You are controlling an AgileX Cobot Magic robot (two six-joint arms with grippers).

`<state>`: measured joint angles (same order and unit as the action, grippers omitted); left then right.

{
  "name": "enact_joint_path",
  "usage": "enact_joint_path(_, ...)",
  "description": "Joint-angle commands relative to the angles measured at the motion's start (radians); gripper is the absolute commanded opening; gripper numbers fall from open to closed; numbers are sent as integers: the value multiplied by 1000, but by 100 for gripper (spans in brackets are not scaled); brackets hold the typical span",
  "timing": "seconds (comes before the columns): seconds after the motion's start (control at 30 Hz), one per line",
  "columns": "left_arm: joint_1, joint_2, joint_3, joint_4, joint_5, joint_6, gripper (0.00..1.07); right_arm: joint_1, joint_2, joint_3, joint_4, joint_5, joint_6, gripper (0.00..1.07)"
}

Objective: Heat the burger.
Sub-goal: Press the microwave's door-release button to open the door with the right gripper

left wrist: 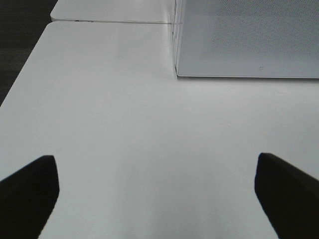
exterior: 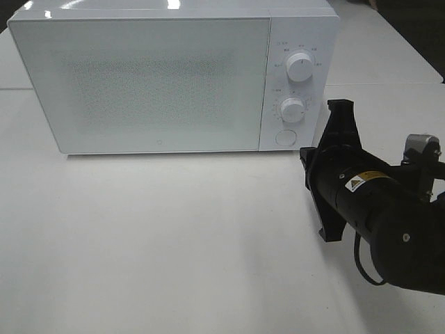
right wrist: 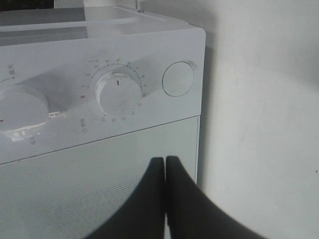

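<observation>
Microwave (exterior: 160, 83) shown with door closed; right gripper (right wrist: 165, 172) clenched empty before the control panel; left gripper (left wrist: 157, 191) spread wide above the table (left wrist: 124, 124).

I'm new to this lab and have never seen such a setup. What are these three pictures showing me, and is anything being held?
It is a two-armed robot at a white table. One picture looks down from a high camera; the other two come from cameras on each wrist. A white microwave, door closed, stands on the table. The right gripper, shut with nothing between its fingers, is near the microwave's round button and lower dial. The left gripper is open above bare table, holding nothing. No burger is in view.
</observation>
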<state>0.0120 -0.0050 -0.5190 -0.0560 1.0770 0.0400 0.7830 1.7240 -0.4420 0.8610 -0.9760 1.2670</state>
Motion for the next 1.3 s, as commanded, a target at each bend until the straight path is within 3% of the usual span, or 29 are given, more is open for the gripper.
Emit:
enact_joint_path(0.03,3,-16,4,-9,-9,3,100,-4,2,-10,24,-10,4,0)
enact_joint_path(0.23,3,-16,4,-9,-9,3,100,-4,45,-21,27,-74,5,0)
enact_joint_path(0.5,3,-16,4,-9,-9,3,100,-52,136,-110,-23,-70,28,0)
enact_joint_path(0.93,3,-16,4,-9,-9,3,100,-166,293,-275,-117,43,19,0)
enact_joint_path(1.3,3,-16,4,-9,-9,3,100,-182,379,-357,-117,53,16,0)
